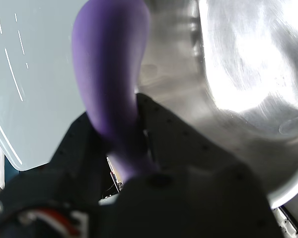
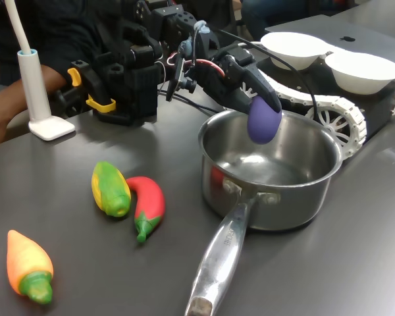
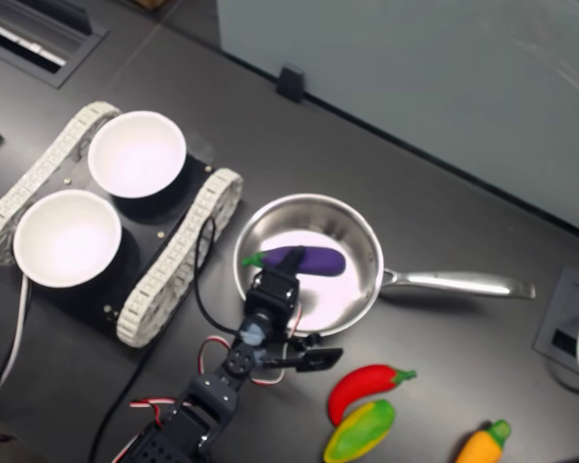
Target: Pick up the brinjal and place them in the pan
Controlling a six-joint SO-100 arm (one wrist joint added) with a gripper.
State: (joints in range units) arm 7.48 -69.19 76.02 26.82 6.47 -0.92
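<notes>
My gripper (image 1: 124, 144) is shut on the purple brinjal (image 1: 109, 74), which sticks out past the black fingers. In the first exterior view the brinjal (image 2: 264, 121) hangs over the pan's (image 2: 270, 197) far rim, above the inside and clear of the bottom, held by my gripper (image 2: 262, 100). The second exterior view shows the brinjal (image 3: 314, 260) lying crosswise over the steel pan (image 3: 362, 285), its green cap toward the second exterior view's left, with my gripper (image 3: 282, 272) at that end. The pan's long handle (image 3: 458, 284) points to the second exterior view's right.
A red chilli toy (image 2: 147, 204), a green-yellow corn toy (image 2: 110, 189) and an orange carrot toy (image 2: 27, 266) lie on the dark table beside the pan. Two white bowls (image 3: 137, 151) sit on a tracked black base. A person's arm (image 2: 6, 105) and a white lamp base (image 2: 51, 128) are at the first exterior view's left.
</notes>
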